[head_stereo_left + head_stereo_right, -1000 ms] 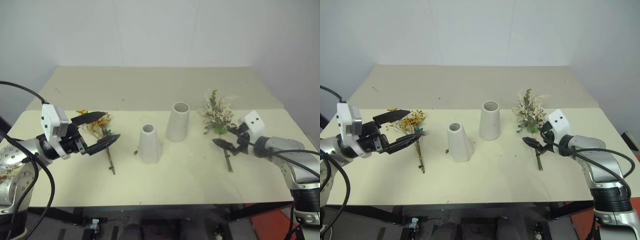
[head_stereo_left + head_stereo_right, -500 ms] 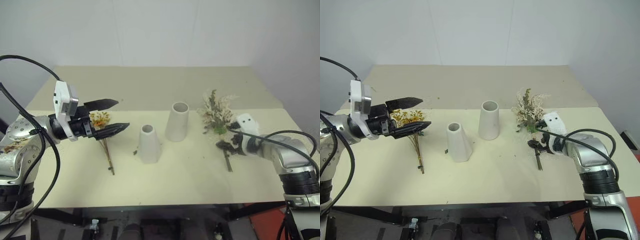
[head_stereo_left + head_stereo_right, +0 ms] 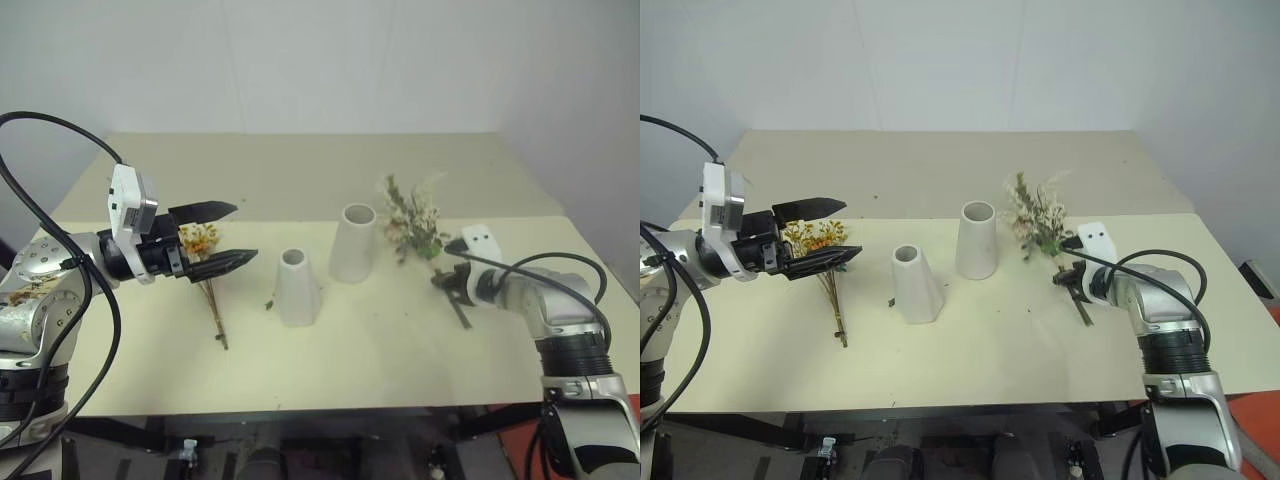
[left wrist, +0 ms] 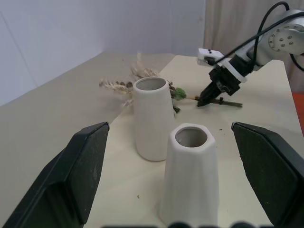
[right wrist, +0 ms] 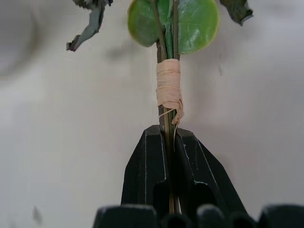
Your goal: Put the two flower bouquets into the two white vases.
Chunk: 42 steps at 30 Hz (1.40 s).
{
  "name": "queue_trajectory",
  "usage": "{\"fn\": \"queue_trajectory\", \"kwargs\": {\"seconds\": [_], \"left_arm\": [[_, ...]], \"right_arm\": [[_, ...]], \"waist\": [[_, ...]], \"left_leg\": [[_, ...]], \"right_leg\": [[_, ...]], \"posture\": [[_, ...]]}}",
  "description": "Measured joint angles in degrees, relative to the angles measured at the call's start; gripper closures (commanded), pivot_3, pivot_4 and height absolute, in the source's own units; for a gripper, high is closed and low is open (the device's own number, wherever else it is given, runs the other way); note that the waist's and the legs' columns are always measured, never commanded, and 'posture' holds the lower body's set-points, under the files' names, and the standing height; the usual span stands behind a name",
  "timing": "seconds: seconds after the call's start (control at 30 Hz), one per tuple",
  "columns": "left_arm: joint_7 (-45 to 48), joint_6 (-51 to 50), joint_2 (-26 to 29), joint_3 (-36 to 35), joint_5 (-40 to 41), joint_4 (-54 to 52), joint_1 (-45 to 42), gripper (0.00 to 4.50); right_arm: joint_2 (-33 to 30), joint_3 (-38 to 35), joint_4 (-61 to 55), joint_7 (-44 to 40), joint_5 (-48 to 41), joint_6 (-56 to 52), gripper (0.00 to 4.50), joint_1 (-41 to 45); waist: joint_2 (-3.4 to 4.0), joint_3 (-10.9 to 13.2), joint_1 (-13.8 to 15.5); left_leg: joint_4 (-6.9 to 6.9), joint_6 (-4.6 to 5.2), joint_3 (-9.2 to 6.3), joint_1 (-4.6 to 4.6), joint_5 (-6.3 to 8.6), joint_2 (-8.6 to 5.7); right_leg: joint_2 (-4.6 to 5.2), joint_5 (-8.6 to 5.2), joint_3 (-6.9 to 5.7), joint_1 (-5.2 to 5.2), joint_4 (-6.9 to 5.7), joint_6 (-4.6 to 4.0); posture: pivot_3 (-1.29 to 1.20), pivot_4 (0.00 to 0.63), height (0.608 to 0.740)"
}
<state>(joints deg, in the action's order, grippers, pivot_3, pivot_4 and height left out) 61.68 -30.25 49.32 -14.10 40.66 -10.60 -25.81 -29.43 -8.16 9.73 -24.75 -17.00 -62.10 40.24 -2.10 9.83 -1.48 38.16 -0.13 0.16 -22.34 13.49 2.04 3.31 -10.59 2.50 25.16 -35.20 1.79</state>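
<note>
White bouquet (image 3: pixel 408 222): stems pinched tight in R gripper (image 5: pixel 167 156), blooms lifted beside tall vase (image 3: pixel 354 243). Yellow bouquet (image 3: pixel 205 268) flat on table (image 3: pixel 300 370), L of short vase (image 3: pixel 296 287). L gripper (image 3: pixel 232 235) above it, fingers wide, holding 0.

Vases (image 3: pixel 312 272) between two bouquets (image 3: pixel 205 270) on table (image 3: pixel 380 360)
</note>
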Motion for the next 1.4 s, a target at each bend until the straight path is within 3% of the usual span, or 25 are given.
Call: {"fn": "queue_trajectory", "kwargs": {"seconds": [0.17, 0.27, 0.4, 0.8, 1.4], "left_arm": [[-1.01, -0.05, -0.2, 0.0, -0.1, 0.37, -0.7, 0.0], [-2.5, -0.18, -1.24, 0.19, -0.21, 0.43, -1.66, 0.0], [-4.21, -1.17, -2.13, 1.09, -0.4, 1.11, -2.17, 0.0], [-6.11, -2.55, -3.03, 1.69, -0.98, 1.36, -2.36, 0.0], [-7.14, -2.63, -2.78, -0.56, -0.06, -0.14, 0.42, 0.0]], "right_arm": [[6.94, -11.38, 0.8, 8.95, -1.32, 13.15, 4.47, 3.69], [9.67, -11.96, 0.81, 9.87, -0.62, 25.24, 4.47, 3.4], [12.62, -12.13, 0.98, 6.4, -3.53, 32.56, 4.47, 4.32], [22.12, -5.17, 0.19, -5.08, -9.03, 49.43, 4.47, 10.14], [27.21, 0.54, 12.28, -8.95, -6.27, 61.45, 4.47, 10.52]], "waist": [[0.0, 0.0, 0.1], [0.01, 0.0, -0.01], [0.0, 0.0, -0.64], [0.04, 0.02, -1.83], [0.07, 0.04, -1.99]], "left_leg": [[-0.02, 0.0, -0.04, -0.08, 0.0, 0.0], [-0.02, 0.0, -0.02, -0.09, 0.0, -0.03], [-0.02, 0.0, -0.03, -0.04, 0.0, 0.0], [-0.09, 0.0, -0.07, 0.0, 0.0, 0.04], [-0.09, 0.0, -0.06, 0.01, 0.0, 0.04]], "right_leg": [[0.02, 0.06, -0.04, 0.0, 0.07, -0.1], [0.05, 0.11, -0.02, 0.01, 0.07, -0.14], [0.02, 0.14, -0.02, 0.01, -0.01, -0.19], [-0.01, 0.24, -0.03, 0.03, -0.07, -0.36], [-0.01, 0.24, -0.03, 0.07, -0.1, -0.38]], "posture": [[0.0, 0.15, 0.74], [0.0, 0.15, 0.74], [0.0, 0.15, 0.74], [0.0, 0.15, 0.74], [0.0, 0.15, 0.74]]}}
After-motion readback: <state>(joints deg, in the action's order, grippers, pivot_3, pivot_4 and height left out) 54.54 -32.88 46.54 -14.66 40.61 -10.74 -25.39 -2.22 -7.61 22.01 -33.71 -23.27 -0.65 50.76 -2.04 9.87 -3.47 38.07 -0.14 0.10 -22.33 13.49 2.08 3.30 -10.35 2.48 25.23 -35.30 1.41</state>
